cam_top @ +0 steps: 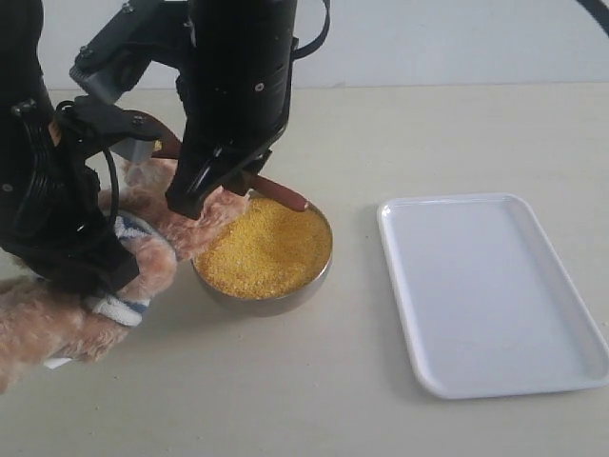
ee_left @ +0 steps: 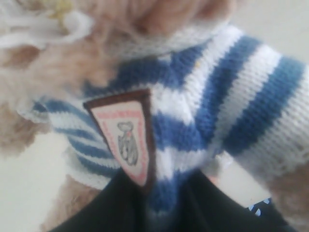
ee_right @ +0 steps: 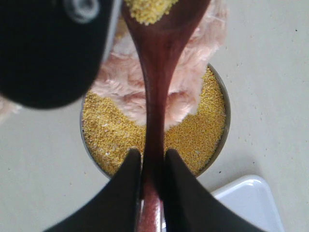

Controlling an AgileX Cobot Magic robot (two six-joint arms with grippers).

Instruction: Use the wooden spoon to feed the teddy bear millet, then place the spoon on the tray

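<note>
The right gripper (ee_right: pixel 152 154) has its two black jaws drawn in close on the slim handle of the wooden spoon (ee_right: pixel 158 72), with only the handle's width between them. The spoon is smooth, dark reddish-brown wood, and its oval bowl carries a small heap of millet. It is held out over the teddy bear (cam_top: pixel 152 267), above the metal bowl (cam_top: pixel 271 303).

The left gripper (ee_left: pixel 161 182) is nearly closed. The bear's knitted navy-and-white striped shirt is pinched between its black jaws, just below a shield-shaped chest badge (ee_left: pixel 126 140) with a dark brown border.

In the exterior view the bear lies at the left, its fur fluffy and light brown, and some of that fur hangs over the bowl's rim. The round, shallow bowl sits at the centre, filled with fine bright-yellow millet (cam_top: pixel 266 252). The tray (cam_top: pixel 495 295) lies at the right on the pale table (cam_top: pixel 314 381), well apart from the spoon. It is flat, white and glossy, with rounded corners and a low rim.
</note>
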